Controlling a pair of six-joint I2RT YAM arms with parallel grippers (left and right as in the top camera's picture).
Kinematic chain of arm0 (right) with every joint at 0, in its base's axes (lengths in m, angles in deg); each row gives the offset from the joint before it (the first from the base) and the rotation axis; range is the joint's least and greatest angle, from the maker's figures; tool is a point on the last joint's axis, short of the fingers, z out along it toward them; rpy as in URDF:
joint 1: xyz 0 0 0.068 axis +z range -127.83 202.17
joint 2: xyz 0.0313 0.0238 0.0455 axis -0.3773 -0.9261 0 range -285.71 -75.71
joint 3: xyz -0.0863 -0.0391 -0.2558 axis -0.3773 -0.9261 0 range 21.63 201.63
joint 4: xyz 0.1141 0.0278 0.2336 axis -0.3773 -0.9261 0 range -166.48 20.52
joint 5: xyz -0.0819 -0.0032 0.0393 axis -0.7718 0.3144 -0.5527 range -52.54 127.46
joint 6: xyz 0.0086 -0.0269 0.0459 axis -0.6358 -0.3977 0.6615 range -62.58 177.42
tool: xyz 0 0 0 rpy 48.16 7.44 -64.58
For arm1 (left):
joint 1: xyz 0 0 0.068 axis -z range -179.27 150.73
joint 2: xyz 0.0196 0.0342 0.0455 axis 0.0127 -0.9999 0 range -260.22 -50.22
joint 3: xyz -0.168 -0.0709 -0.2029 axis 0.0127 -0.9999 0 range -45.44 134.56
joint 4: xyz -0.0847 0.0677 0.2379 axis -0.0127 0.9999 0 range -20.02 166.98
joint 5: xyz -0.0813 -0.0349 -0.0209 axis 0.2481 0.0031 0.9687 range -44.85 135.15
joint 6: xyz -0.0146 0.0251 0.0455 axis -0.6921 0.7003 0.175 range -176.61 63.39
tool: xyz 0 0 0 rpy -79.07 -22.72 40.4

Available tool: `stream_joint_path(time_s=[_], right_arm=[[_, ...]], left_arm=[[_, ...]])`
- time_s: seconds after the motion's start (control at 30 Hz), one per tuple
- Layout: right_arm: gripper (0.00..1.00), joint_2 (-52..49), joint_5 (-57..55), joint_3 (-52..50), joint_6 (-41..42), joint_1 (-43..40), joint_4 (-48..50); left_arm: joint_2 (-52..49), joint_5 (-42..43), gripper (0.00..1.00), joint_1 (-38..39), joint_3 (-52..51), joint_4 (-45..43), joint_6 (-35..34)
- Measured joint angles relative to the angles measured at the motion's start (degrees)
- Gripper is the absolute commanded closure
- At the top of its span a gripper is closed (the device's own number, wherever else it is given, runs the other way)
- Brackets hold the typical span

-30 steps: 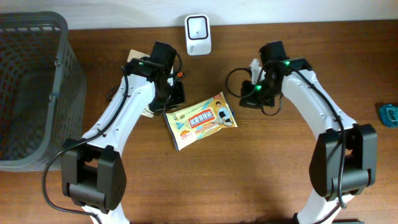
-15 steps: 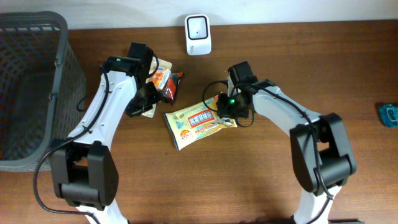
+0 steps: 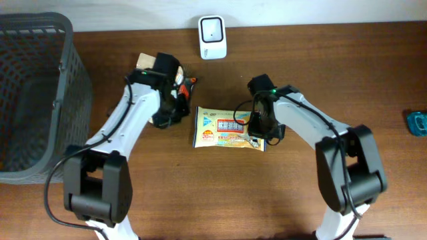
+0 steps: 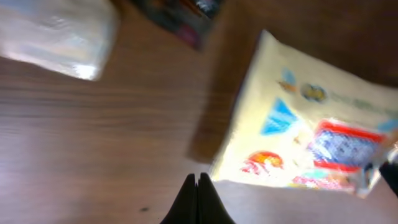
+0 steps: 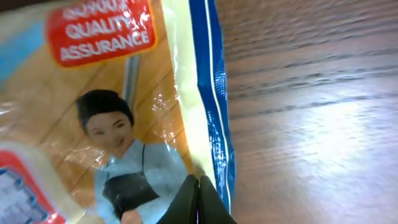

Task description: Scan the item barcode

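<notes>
View from above of a brown wooden table (image 3: 373, 67), with two white robot arms reaching in from the near edge. A flat yellow packet (image 3: 229, 128) lies face up near the middle of the table, between the two arms, its long side running left to right. Its print shows red and blue labels and a picture of a dark-haired person; no barcode can be made out. The right gripper (image 5: 199, 194) is fully closed and holds nothing, its two dark fingers pressed together to a point. In the wrist view its tips sit over the packet's right end, at the blue stripe along the edge, below a red label reading "QUALITY ASSURANCE". The left gripper (image 4: 197, 196) is also fully closed and empty. Its tips are over bare wood just beside the packet's left corner, apart from it. A white scanner (image 3: 211, 37) stands at the far edge of the table, well beyond the packet. Small snack bags (image 3: 183, 85) lie by the left arm's wrist, one of them dark with orange. The blurred left wrist view also shows a clear bag (image 4: 59, 31) near them. A grey mesh basket (image 3: 40, 100) fills the left end of the table. A small teal thing (image 3: 417, 123) sits at the right edge, too small to identify.
</notes>
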Motion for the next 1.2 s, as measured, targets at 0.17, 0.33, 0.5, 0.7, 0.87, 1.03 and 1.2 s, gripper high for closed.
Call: stream_joint_path(time_s=[0.17,0.33,0.5,0.7,0.87,1.03,1.2], right_arm=[[0.96,4.5,0.0,0.0,-1.6,0.0,1.1],[0.96,4.6,7.7,0.0,-5.3,-0.2,6.9],[0.96,4.1,13.6,0.0,-6.7,-0.2,8.8],[0.96,-1.2,11.8,0.0,-7.3,-0.2,6.1],[0.96,-1.6,7.9,0.0,-7.3,-0.2,3.8],[0.96,-0.5,3.9,1.5,-7.3,-0.2,-2.3],[0.14,3.5,2.2,8.2,-9.3,-0.2,-3.4]], left_arm=[[0.0,2.6,1.00,3.3,-0.3,-5.6,0.4],[0.0,4.5,1.00,4.5,-1.1,-10.5,0.3],[-4.0,6.7,1.00,4.5,-1.6,-12.0,0.3],[-10.7,6.6,1.00,3.9,-2.1,-10.6,0.4],[-10.7,3.5,1.00,0.9,-1.8,-4.1,0.4],[-10.1,1.7,1.00,-2.5,2.0,1.7,1.9],[-2.9,1.1,0.07,-3.3,4.1,2.4,3.6]])
